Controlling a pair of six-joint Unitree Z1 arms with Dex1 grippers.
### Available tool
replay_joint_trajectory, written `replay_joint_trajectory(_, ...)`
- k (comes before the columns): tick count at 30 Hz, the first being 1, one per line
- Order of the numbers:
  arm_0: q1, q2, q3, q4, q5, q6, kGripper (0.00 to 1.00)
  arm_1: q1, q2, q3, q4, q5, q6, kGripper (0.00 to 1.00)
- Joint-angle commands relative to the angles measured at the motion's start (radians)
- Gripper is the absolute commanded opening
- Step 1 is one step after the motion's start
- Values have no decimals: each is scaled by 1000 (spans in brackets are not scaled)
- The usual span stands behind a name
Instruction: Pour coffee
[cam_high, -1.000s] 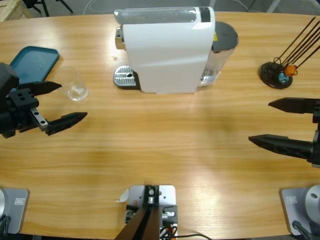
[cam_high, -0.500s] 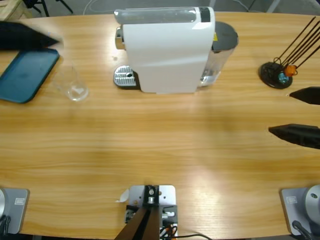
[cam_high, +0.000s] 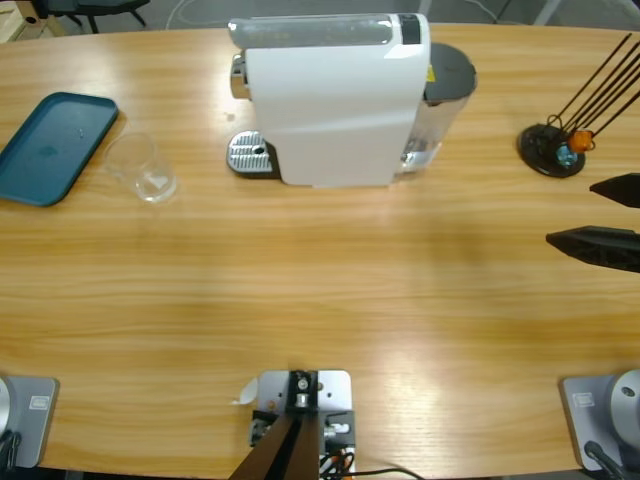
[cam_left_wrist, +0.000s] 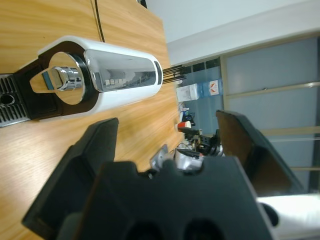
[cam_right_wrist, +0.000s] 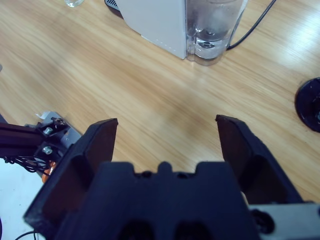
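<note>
Coffee machine stands at back middle of table. Clear cup left of it, beside blue tray. Right gripper spread wide, empty, cut off by right edge. Left gripper spread wide, empty, missing from high view.

- The right gripper is black with a silver metal part. It has 2 long jaws with pointed tips.
- Between those jaws sits a chunky black body with a small notch in the middle of its top edge.
- From above, the right gripper looks like 2 long black points that get thin at the ends.
- The left gripper looks the same: 2 black jaws, smooth and a bit shiny.
- Its black body has 2 round hollows near the bottom.
</note>
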Motion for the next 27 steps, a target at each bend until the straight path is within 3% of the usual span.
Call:
replay_joint_trajectory(1,18,95,134,-152,-22,-74,849,20,0,12,18,-16,19,835)
replay_joint_trajectory(9,18,184,153,-320,-72,-114,849,37,0,16,15,-16,24,835)
replay_joint_trajectory(27,18,316,135,-448,-103,-134,849,38,-2,20,12,-17,33,835)
